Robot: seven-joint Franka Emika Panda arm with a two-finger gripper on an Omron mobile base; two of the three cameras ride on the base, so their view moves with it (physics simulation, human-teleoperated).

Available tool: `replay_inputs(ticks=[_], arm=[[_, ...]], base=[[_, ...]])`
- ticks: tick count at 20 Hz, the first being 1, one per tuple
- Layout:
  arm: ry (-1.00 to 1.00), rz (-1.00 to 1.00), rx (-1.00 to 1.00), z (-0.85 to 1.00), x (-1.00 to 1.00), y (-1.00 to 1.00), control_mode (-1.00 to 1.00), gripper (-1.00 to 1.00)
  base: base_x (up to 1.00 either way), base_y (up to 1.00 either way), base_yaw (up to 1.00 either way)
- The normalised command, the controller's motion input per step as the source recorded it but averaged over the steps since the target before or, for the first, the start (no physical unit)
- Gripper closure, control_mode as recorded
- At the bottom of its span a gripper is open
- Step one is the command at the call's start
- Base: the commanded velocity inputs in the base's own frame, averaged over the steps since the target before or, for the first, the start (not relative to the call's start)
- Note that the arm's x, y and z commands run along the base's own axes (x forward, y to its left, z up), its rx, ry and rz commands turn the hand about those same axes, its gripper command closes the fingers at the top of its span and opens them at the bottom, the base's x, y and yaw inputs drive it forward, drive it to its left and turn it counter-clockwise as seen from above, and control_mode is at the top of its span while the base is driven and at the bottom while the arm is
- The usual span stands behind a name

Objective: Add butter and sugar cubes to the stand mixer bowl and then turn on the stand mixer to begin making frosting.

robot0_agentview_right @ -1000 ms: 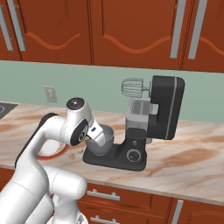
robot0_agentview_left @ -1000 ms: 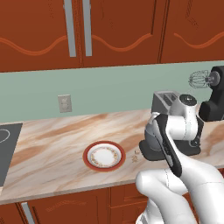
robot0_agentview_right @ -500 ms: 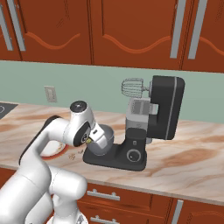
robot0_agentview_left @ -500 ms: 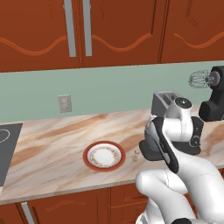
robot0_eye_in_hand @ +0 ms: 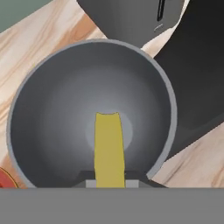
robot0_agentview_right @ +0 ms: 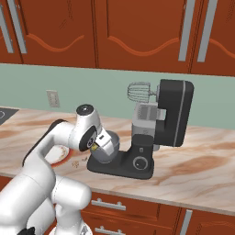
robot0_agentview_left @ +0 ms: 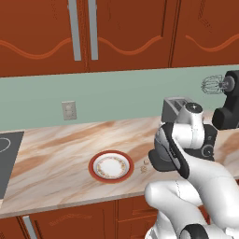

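Marbled tan-and-cream desk (robot0_agentview_left: 56, 154) ran left to right, red-brown cabinet fronts below it. Nearest on it, a red-rimmed white plate (robot0_agentview_left: 111, 166) lay flat, with a tiny tan speck just beside it to the right, likely one of the sugar cubes (robot0_agentview_left: 143, 169) (too small to be sure).

Gripper (robot0_agentview_right: 98, 146) hung over the stand mixer bowl (robot0_eye_in_hand: 87, 109), jaws clenched on the butter (robot0_eye_in_hand: 109, 151); in the hand view the pale-yellow stick pointed down into the grey bowl, its tip over the bowl's centre. Whether the tip touched the bottom could not be told.

The bowl sat on the flat base of the stand mixer (robot0_agentview_right: 158, 128), black column behind it, wire whisk raised off the head. A round dial showed on the front of the base.

Further back, a boxy grey toaster (robot0_agentview_left: 173, 108) stood partly hidden by the arm. A dark cooktop (robot0_agentview_left: 7, 158) was cut off at the left edge of the left base view. Behind all, pale green wall with an outlet (robot0_agentview_left: 69, 110), then red-brown upper cabinets (robot0_agentview_left: 121, 32) with grey handles.
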Motion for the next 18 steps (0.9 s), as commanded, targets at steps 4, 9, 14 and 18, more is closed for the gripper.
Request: replay_inputs(ticks=[4, 9, 14, 18], arm=[[0.0, 0.0, 0.0, 0.0, 0.0, -0.2, -1.0, 1.0], [0.0, 0.0, 0.0, -0.04, 0.1, -0.06, -1.0, 1.0], [0.0, 0.0, 0.0, 0.0, 0.25, 0.0, -1.0, 1.0], [0.0, 0.0, 0.0, 0.0, 0.23, 0.0, -1.0, 1.0]], base=[[0.0, 0.0, 0.0], [0.0, 0.0, 0.0], [0.0, 0.0, 0.0], [0.0, 0.0, 0.0]])
